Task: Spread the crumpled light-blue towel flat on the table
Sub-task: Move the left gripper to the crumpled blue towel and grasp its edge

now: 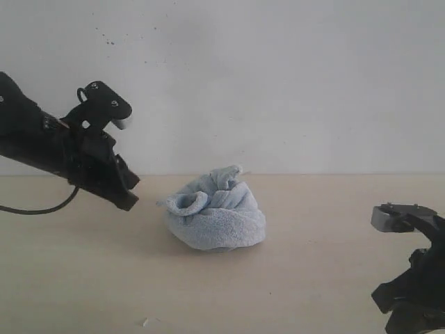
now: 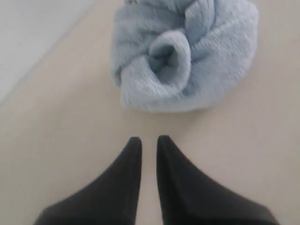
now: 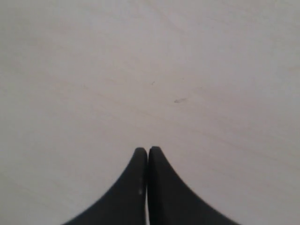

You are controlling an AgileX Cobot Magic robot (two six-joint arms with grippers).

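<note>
The light-blue towel (image 1: 215, 216) lies crumpled in a rounded heap near the middle of the beige table (image 1: 313, 278). My left gripper (image 1: 129, 193) hovers a short way to the left of the heap, tilted down toward it. In the left wrist view the towel (image 2: 183, 56) lies just beyond the left gripper (image 2: 149, 139), whose fingers stand a narrow gap apart with only table between them. My right gripper (image 1: 403, 306) is low at the front right, far from the towel. The right wrist view shows that gripper (image 3: 148, 150) shut over bare table (image 3: 140, 70).
A white wall (image 1: 264, 83) rises behind the table's back edge. A small pale scrap (image 1: 145, 321) lies near the front edge on the left. Tiny specks (image 3: 179, 100) mark the surface under the right gripper.
</note>
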